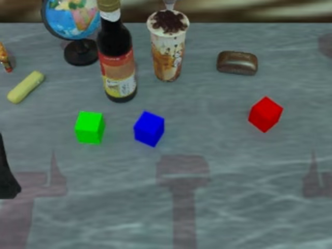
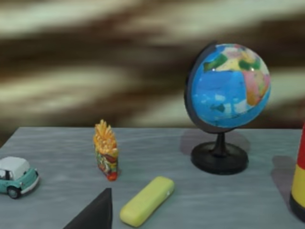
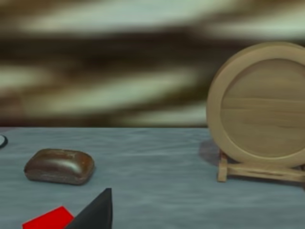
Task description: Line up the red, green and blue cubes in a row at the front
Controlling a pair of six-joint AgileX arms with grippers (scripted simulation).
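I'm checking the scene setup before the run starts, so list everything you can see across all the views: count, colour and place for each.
red cube: 1, bright red, right side of the table
green cube: 1, bright green, left of centre
blue cube: 1, deep blue, beside the green one, apart from it
bottle: 1, dark with red and yellow label, upright at the back
globe: 1, blue on a black stand, back left
drink cup: 1, brown-topped, back centre
bread loaf: 1, brown, back right
yellow bar: 1, pale yellow, left side
fries toy: 1, orange and red, far left
toy car: 1, teal and white, left wrist view only
wooden disc: 1, tan, on a stand, right wrist view only
table: 1, grey
left arm: 1, black, at the table's left edge
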